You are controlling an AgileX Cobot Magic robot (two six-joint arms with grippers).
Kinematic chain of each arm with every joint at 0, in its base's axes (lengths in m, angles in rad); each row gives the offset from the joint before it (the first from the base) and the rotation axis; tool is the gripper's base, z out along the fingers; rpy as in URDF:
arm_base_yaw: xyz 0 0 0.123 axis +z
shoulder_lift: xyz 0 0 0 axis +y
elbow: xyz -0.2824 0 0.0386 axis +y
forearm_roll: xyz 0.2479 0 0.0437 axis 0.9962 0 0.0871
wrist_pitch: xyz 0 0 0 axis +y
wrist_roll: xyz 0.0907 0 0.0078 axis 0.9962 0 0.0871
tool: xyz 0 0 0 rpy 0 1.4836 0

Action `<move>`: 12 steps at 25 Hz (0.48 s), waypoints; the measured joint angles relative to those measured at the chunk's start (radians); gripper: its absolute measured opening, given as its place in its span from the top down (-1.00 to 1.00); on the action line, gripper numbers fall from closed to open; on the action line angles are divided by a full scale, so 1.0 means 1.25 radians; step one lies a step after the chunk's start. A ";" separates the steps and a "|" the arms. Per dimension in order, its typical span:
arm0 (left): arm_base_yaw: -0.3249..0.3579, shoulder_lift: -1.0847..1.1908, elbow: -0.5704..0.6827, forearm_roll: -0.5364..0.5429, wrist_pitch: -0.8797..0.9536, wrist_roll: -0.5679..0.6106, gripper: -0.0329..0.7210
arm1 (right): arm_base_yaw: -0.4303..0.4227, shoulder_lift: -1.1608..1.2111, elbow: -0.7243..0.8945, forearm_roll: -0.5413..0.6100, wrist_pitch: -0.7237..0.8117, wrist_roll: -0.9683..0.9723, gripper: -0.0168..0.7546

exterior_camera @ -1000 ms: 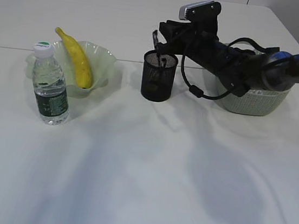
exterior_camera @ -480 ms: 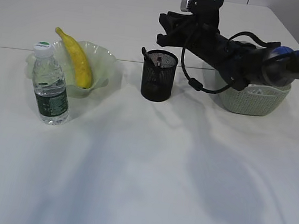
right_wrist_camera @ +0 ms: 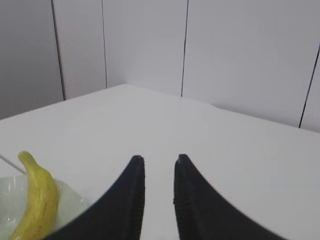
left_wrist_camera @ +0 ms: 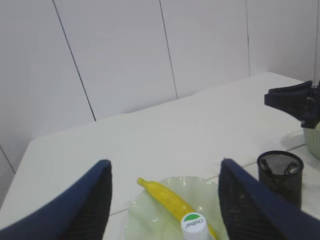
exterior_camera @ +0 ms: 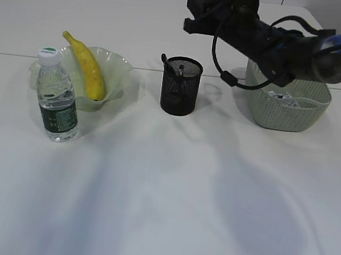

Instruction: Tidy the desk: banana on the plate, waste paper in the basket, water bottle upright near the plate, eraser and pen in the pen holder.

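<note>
Exterior view: the black mesh pen holder stands on the white tabletop; a yellow banana on a pale green wavy plate lies left of it, a clear upright water bottle in front of the plate, a woven basket right.

Left wrist view: left gripper apart, empty, above the plate.

Right wrist view: right gripper narrowly apart, holding nothing.

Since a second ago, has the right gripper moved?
Yes. The right gripper has risen away from the black mesh pen holder, now well above its rim.
</note>
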 joint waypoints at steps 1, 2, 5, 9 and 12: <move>0.000 0.000 0.000 0.008 -0.012 0.000 -0.34 | 0.000 -0.014 0.000 0.000 0.002 0.002 0.55; 0.000 0.000 0.000 0.018 -0.023 0.000 -0.34 | 0.000 -0.027 0.000 0.000 0.002 0.002 0.55; 0.000 0.000 0.000 0.055 -0.041 0.000 -0.34 | 0.000 -0.063 0.000 -0.002 0.016 0.005 0.55; 0.000 0.000 0.000 0.089 -0.047 0.000 -0.34 | 0.000 -0.117 0.000 -0.004 0.067 0.022 0.55; 0.000 0.000 0.000 0.096 -0.048 0.000 -0.33 | 0.000 -0.159 0.000 -0.005 0.098 0.028 0.55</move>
